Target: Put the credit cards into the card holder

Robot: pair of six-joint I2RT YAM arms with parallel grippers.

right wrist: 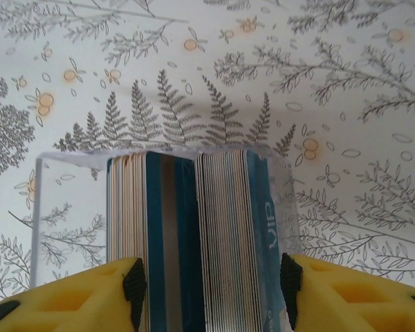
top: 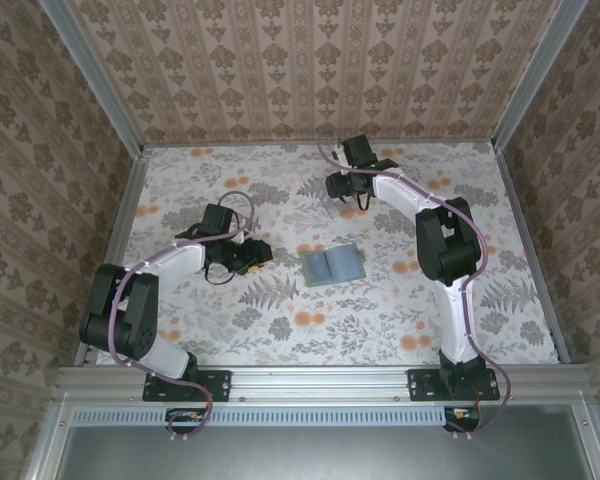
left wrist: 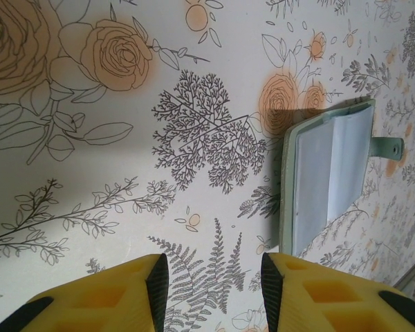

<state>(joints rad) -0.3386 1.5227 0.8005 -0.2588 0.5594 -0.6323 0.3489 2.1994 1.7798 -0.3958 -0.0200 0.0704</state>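
Observation:
The card holder [top: 332,265] lies opened flat at the table's middle, a grey-green wallet with clear pockets [left wrist: 328,173]. My left gripper [top: 252,255] hovers just left of it, open, with only tablecloth between its yellow fingers [left wrist: 214,277]. At the back, my right gripper [top: 338,190] hangs over a clear stand [right wrist: 62,207]. Several credit cards [right wrist: 194,235], blue and pale, stand on edge in it in two packed bundles. The right gripper's jaws [right wrist: 209,283] are open and straddle most of the stack from above. Whether the pads touch any card I cannot tell.
Floral cloth covers the table [top: 280,330], which is fenced by patterned walls and aluminium rails [top: 130,190]. A small grey-green tab [left wrist: 389,147] sticks out from the wallet's far side. Bare cloth lies in front of the wallet and to its right.

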